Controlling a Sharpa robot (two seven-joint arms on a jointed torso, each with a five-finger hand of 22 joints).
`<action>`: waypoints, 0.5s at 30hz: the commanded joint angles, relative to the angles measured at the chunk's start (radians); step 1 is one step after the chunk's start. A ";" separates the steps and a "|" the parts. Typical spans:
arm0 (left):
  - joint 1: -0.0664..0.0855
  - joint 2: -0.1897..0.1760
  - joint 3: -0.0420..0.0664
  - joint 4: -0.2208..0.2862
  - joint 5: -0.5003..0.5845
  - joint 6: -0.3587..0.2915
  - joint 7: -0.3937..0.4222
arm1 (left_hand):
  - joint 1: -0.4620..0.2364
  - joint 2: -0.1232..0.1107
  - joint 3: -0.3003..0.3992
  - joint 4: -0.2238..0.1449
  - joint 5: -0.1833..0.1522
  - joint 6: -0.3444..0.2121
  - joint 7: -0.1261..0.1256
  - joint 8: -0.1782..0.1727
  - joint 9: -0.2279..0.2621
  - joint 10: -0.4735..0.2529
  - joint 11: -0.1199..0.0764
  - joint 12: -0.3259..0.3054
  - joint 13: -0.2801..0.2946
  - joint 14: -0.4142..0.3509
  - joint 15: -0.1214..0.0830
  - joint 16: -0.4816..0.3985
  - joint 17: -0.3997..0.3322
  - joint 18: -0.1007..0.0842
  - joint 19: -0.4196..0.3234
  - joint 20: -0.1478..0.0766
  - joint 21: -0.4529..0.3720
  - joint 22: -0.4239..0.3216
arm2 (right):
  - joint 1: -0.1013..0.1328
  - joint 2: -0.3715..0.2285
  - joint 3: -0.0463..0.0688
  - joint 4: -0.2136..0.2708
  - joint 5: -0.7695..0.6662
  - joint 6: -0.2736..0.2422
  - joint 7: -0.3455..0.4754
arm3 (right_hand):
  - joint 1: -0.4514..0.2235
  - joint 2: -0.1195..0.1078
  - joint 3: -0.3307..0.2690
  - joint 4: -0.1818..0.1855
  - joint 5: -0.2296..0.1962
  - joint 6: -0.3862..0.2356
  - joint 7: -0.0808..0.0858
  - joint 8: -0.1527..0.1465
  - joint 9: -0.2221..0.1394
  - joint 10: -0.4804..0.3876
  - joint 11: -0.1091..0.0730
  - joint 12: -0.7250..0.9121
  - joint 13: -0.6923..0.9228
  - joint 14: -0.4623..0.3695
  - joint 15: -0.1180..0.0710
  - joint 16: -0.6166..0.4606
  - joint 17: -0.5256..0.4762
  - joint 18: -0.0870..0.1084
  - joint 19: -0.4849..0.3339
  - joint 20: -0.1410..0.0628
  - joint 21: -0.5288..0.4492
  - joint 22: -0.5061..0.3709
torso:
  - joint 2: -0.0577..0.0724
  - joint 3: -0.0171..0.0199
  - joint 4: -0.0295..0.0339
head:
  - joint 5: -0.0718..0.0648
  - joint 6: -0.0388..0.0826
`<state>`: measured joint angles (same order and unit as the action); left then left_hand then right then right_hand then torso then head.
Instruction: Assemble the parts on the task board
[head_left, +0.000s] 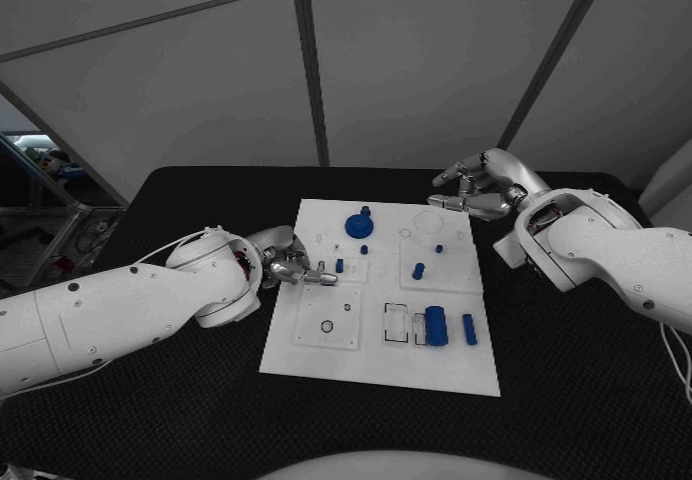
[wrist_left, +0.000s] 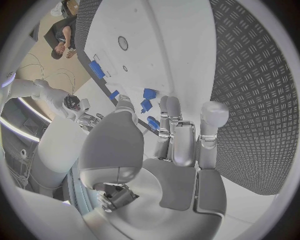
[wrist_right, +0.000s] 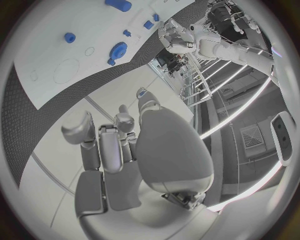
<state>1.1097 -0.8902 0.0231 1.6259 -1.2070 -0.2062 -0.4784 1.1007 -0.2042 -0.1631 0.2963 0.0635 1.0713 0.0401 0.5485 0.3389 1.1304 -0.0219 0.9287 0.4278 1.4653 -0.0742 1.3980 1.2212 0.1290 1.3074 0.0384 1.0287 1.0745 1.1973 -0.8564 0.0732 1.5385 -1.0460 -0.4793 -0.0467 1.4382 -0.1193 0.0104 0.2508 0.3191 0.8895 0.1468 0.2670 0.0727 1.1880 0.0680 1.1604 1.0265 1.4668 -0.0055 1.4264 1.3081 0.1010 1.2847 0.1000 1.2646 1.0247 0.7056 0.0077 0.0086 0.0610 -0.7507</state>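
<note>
The left hand (head_left: 289, 268) hovers at the left edge of the white rectangular task board (head_left: 325, 355), its silver fingers (head_left: 320, 279) curled in over the plate near a small upright blue peg (head_left: 339, 265). In the left wrist view the fingers (wrist_left: 177, 135) are bent together just beside several small blue pieces (wrist_left: 149, 100), but whether they pinch one cannot be told.

The right hand (head_left: 473, 188) hovers past the board's far right corner, over the black desk (head_left: 577, 380). Its fingers (wrist_right: 103, 145) are loosely curled and a little apart, and hold nothing.

The board lies in the middle of the desk, its long axis running away from the robot. On its far part sits a round blue gear-like disc (head_left: 358, 224) with a small knob beside it. A short blue peg (head_left: 418, 270) stands near the middle right. At the near right lie a thick blue cylinder (head_left: 436, 326) and a thinner blue rod (head_left: 469, 329) side by side, both with their long axes along the board's length. No writing can be read anywhere.
</note>
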 joint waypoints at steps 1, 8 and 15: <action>0.000 0.009 0.001 0.002 -0.059 0.036 -0.058 | 0.029 0.018 0.014 -0.001 0.039 0.015 -0.011 0.040 0.015 0.019 -0.012 0.034 0.013 0.032 -0.013 0.008 0.014 -0.006 0.019 -0.011 0.038 0.038 | 0.001 0.002 0.001 0.000 -0.014 0.006 -0.002 | 0.007 0.003 0.002 -0.005 0.004 0.008 0.002 0.004 0.000 -0.005 -0.004 -0.004 -0.001 0.047 -0.006 -0.003 0.030 0.011 -0.004 -0.004 -0.003 -0.001 | 0.000 -0.0003 -0.0009 | -0.001 -0.001; 0.000 0.026 0.001 -0.003 -0.073 0.066 -0.073 | 0.060 0.046 0.076 -0.002 0.093 0.028 -0.040 0.125 0.054 0.085 -0.038 0.142 0.137 0.035 -0.035 0.010 0.020 -0.024 0.056 -0.031 0.123 0.121 | 0.001 0.005 0.000 -0.003 -0.014 0.006 -0.004 | 0.007 0.003 0.001 -0.004 0.004 0.009 0.002 0.004 0.000 -0.005 -0.004 -0.004 -0.001 0.047 -0.006 -0.004 0.030 0.011 -0.004 -0.004 -0.003 -0.001 | -0.001 -0.0011 0.0005 | -0.004 -0.004; 0.003 0.038 0.002 -0.005 -0.076 0.082 -0.083 | 0.034 0.046 0.092 -0.001 0.095 0.028 -0.050 0.158 0.070 0.109 -0.047 0.181 0.191 0.036 -0.042 0.010 0.022 -0.031 0.071 -0.038 0.159 0.156 | 0.001 0.008 0.000 -0.006 -0.014 0.007 -0.005 | 0.005 0.003 0.001 -0.004 0.004 0.010 0.002 0.005 0.001 -0.005 -0.005 -0.004 -0.002 0.047 -0.007 -0.004 0.030 0.010 -0.003 -0.004 -0.003 -0.001 | 0.000 -0.0003 -0.0004 | -0.006 -0.003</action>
<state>1.1103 -0.8532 0.0241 1.6206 -1.2629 -0.1525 -0.5416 1.1418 -0.1574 -0.0757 0.2936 0.1544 1.0972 -0.0040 0.7030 0.4076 1.2342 -0.0708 1.1073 0.6153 1.4671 -0.1074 1.4021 1.2417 0.1276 1.3718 -0.0012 1.1849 1.2284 1.1970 -0.8494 0.0732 1.5319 -1.0548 -0.4776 -0.0517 1.4382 -0.1193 0.0104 0.2508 0.3190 0.8928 0.1502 0.2670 0.0727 1.1880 0.0679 1.1604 1.0266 1.4667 -0.0055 1.4264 1.3079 0.1009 1.2847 0.1000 1.2646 1.0247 0.7056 0.0070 0.0081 0.0561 -0.7542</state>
